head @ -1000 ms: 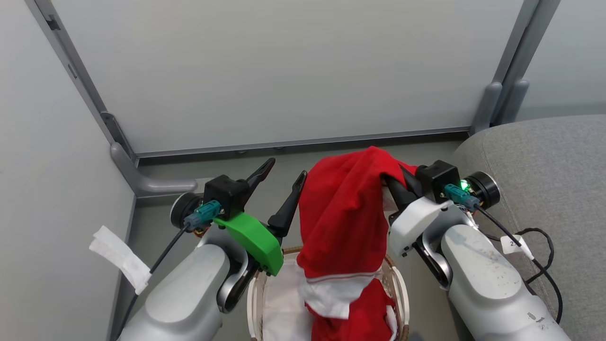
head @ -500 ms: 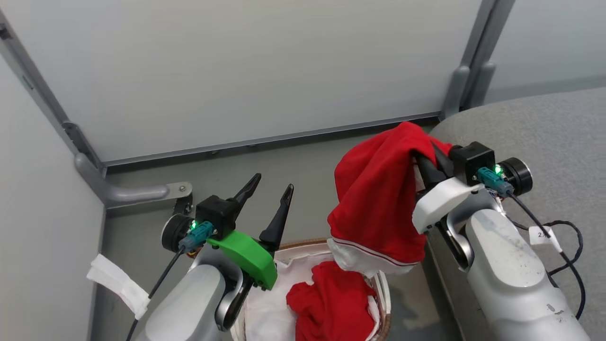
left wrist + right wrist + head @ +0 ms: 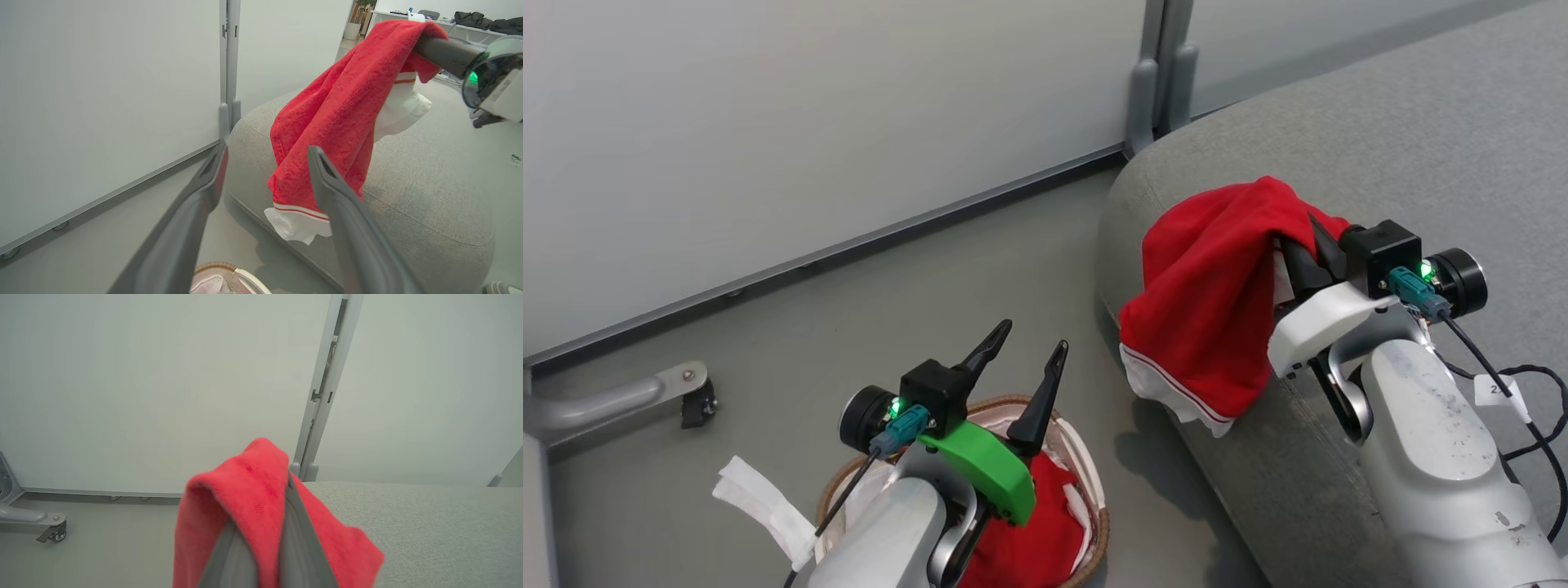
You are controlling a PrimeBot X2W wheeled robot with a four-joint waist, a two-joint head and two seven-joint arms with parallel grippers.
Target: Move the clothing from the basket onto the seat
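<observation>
Red clothing (image 3: 1205, 310) clamped in the right gripper (image 3: 1311, 245) hangs over the left edge of the seat (image 3: 1421, 139), probably needing release further in; left gripper (image 3: 1033, 339) stands wide.

White wall panels (image 3: 768, 122), grey post (image 3: 1153, 82) between; castered foot (image 3: 613, 400) on grey floor (image 3: 890, 310).

Bright red soft cloth garment (image 3: 1209, 294), nubbly and matt, with white ribbed trim. Large grey sofa (image 3: 1380, 139) in coarse matt woven fabric. Oval basket (image 3: 1097, 502) with brown woven-look rim. Smooth matt grey floor (image 3: 849, 310).
</observation>
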